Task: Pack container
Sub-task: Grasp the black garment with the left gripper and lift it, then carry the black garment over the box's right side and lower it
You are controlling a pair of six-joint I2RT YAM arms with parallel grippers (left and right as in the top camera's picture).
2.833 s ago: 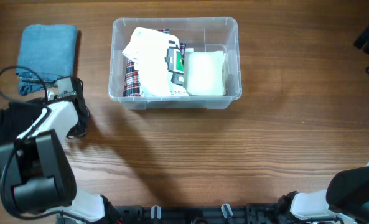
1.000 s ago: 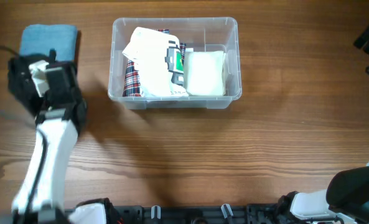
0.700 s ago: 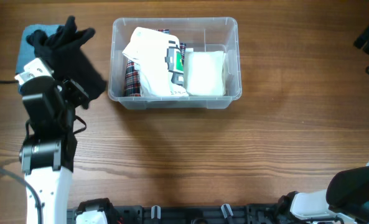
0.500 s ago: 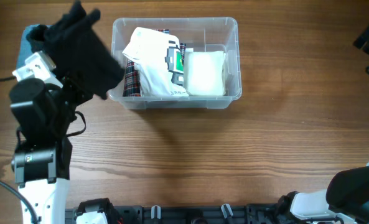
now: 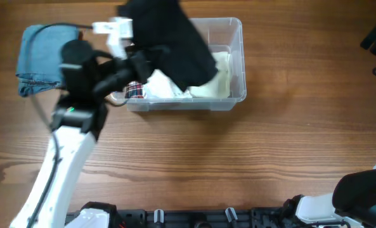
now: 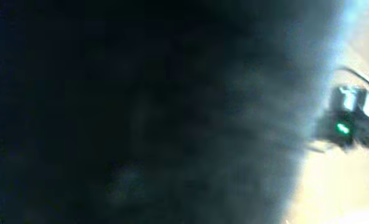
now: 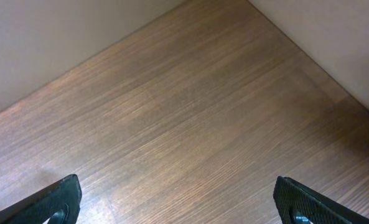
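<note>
Overhead: fixed, straight down, part of the table [image 5: 270,145] in frame. Left wrist: lens nearly smothered by black cloth [image 6: 140,112], same cloth overhead shows. Right wrist: tilted down at the table, close.

I can read no text, label, brand or number anywhere. From my left wrist, blurred black cloth [image 6: 140,112] fills nearly everything. Right of it a small green light [image 6: 342,128] glows on a grey part, with no lettering I can make out. The container [image 5: 226,21] shows no legible print.
</note>
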